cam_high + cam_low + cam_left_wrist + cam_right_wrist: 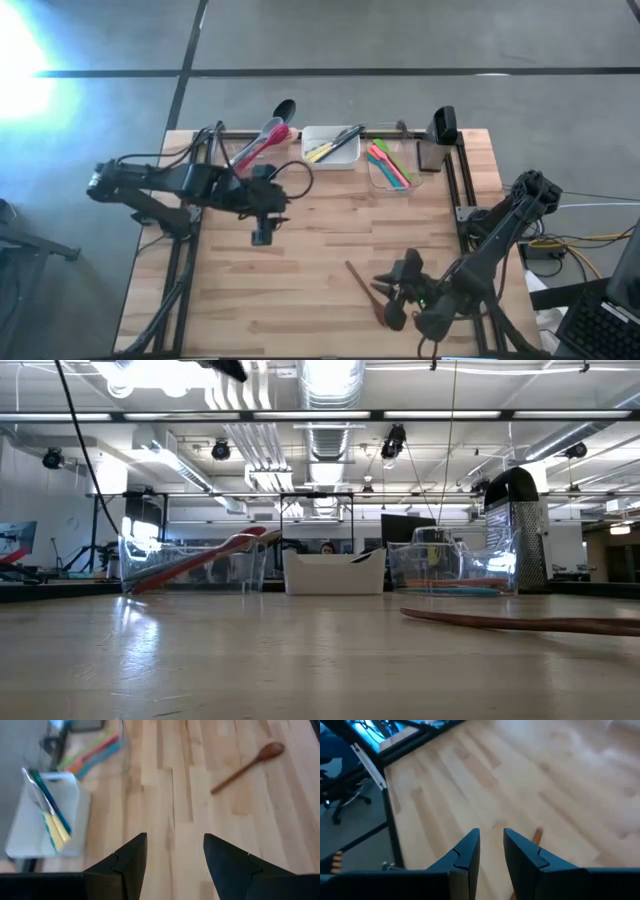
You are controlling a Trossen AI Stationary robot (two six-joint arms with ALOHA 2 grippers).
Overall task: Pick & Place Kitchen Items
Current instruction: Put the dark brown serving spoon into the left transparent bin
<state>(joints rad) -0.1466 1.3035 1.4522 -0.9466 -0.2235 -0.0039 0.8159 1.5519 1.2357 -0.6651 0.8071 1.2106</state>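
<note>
Waiting on the tabletop (300,250) is one wooden spoon (366,288), the only kitchen item lying loose. It rests flat on the bare wood near the right arm, well apart from the tubs at the back edge. The white tub (332,148) holds cutlery with yellow and green handles, the clear tub (392,168) holds bright spatulas, and a red spoon (262,142) and a black spoon (283,108) lie at the back left. The right gripper (404,285) hangs just beside the wooden spoon, a little to its right. Its fingers (465,855) have a small gap between them and nothing is in it. The left gripper (262,237) hovers over the middle of the tabletop, far from the spoon. Its fingers (127,862) are about half open and hold nothing. I think the step now is reaching for the wooden spoon, and no grab has been made. Next, the right fingers need to spread more, drop down on both sides of the thin handle, and squeeze. The spoon lies very flat, so the fingers may need to go almost to the wood.
</note>
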